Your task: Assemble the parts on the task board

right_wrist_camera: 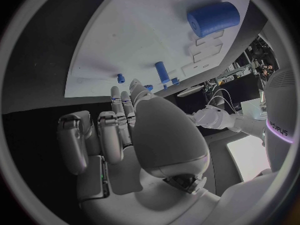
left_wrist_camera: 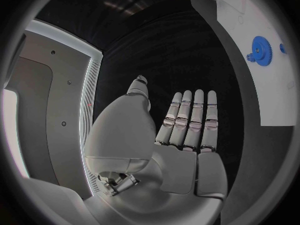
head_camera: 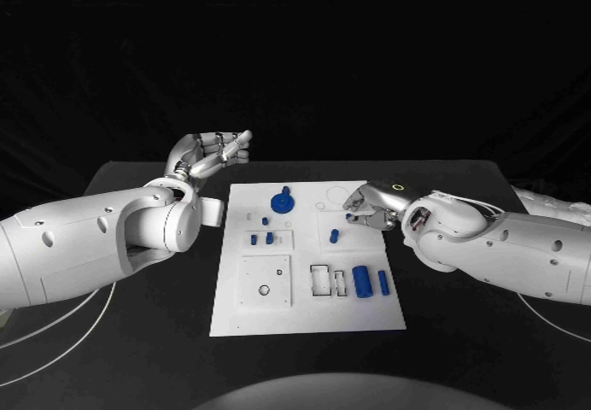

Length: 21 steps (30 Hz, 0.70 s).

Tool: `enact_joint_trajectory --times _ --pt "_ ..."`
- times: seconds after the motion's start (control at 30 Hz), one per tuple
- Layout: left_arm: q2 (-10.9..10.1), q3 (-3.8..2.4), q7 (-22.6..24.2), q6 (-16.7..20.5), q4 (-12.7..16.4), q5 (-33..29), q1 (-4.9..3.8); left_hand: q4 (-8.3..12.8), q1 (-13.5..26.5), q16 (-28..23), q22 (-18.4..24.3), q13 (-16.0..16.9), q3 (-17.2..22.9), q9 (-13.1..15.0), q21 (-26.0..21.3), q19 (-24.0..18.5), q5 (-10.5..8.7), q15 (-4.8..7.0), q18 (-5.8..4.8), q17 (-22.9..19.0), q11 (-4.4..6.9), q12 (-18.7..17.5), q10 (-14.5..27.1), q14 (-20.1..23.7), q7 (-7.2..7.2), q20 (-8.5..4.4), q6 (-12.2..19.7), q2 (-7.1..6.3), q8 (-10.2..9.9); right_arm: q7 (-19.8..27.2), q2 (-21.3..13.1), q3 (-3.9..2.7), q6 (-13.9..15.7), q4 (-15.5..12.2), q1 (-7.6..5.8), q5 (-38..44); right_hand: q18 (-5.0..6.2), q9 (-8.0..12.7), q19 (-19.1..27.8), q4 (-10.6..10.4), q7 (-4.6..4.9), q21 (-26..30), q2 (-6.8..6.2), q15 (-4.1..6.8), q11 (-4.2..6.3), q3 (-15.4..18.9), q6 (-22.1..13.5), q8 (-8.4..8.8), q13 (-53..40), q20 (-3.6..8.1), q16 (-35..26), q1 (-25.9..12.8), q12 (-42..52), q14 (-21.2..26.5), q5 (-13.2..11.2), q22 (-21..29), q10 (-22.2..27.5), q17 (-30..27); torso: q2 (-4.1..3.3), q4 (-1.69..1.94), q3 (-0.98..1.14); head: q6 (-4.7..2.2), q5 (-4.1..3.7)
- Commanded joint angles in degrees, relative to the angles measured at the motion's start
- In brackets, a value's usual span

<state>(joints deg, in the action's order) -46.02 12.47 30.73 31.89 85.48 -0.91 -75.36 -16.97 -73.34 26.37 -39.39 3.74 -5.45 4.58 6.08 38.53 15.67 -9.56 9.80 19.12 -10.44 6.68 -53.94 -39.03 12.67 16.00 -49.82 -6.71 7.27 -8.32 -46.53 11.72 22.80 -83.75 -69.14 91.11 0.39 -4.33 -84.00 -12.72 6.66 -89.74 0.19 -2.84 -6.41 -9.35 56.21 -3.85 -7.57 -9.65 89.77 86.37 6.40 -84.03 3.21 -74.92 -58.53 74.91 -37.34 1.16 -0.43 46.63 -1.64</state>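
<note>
The white board (head_camera: 308,320) is lying in the middle of the black table (head_camera: 468,342), carrying one blue gear (head_camera: 283,202), two blue cylinders (head_camera: 362,281) and several small blue pegs (head_camera: 334,234). The left hand (head_camera: 212,154) is hovering released beyond the board's far left corner, grasping nothing. The right hand (head_camera: 367,205) is reaching over the board's far right part; I cannot tell if it is grasping something.

we see our right hand (right_wrist_camera: 125,130), fingers loosely curled, over the task board (right_wrist_camera: 125,40) near a blue cylinder (right_wrist_camera: 213,18) and small blue pegs (right_wrist_camera: 162,72).
</note>
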Motion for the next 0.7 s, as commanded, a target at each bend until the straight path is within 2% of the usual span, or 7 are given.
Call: enact_joint_trajectory --times 0.03,0.47,0.7 --pt "0.2 -0.05 2.1 -0.3 0.3 -2.2 -0.01 0.0 0.0 -0.2 0.8 0.0 0.4 -0.1 -0.6 0.1 0.02 0.00 0.53 -0.8 0.10 0.5 0.6 0.5 -0.11 0.41 0.5 0.71 0.3 -2.9 0.5 -0.04 -3.6 0.4 0.04 2.9 -0.39 0.1 -6.0 0.0 0.16 -0.3 -0.17 0.29 0.10 -0.2 -0.3 0.23 0.2 0.62 0.2 0.4 -0.3 -6.0 -0.4 -15.1 -0.3 15.1 0.01 0.02 -0.01 0.05 0.06" --pt "0.2 -0.05 1.6 -0.6 1.0 -2.2 0.00 0.0 -0.4 0.6 2.5 0.0 0.9 0.0 -1.4 0.8 -0.09 0.01 0.54 -2.5 0.12 1.2 0.8 0.5 -0.12 0.42 0.8 1.88 0.8 -5.8 2.3 -0.05 -5.3 1.5 0.08 3.9 -0.39 0.3 -6.0 0.0 0.55 -0.3 0.00 0.57 0.34 -0.4 -0.8 0.26 1.1 0.91 0.2 0.5 -0.6 -6.0 -0.3 -15.1 -0.9 15.1 -0.08 -0.01 0.03 -0.01 0.07" --pt "0.2 -0.05 1.2 -0.8 1.2 -2.2 -0.01 0.1 -0.5 0.8 2.8 0.0 0.9 0.0 -1.5 1.0 -0.06 0.04 0.55 -2.8 0.15 1.5 0.7 0.5 -0.14 0.41 0.9 2.14 0.9 -8.0 2.6 -0.06 -6.1 1.6 0.10 4.9 -0.39 0.3 -6.0 -0.1 0.72 -0.3 0.22 0.60 0.42 -0.6 -1.0 0.19 1.6 1.03 0.2 0.4 -0.6 -6.0 -0.3 -15.1 -1.7 15.1 -0.08 -0.07 0.01 0.29 0.13"
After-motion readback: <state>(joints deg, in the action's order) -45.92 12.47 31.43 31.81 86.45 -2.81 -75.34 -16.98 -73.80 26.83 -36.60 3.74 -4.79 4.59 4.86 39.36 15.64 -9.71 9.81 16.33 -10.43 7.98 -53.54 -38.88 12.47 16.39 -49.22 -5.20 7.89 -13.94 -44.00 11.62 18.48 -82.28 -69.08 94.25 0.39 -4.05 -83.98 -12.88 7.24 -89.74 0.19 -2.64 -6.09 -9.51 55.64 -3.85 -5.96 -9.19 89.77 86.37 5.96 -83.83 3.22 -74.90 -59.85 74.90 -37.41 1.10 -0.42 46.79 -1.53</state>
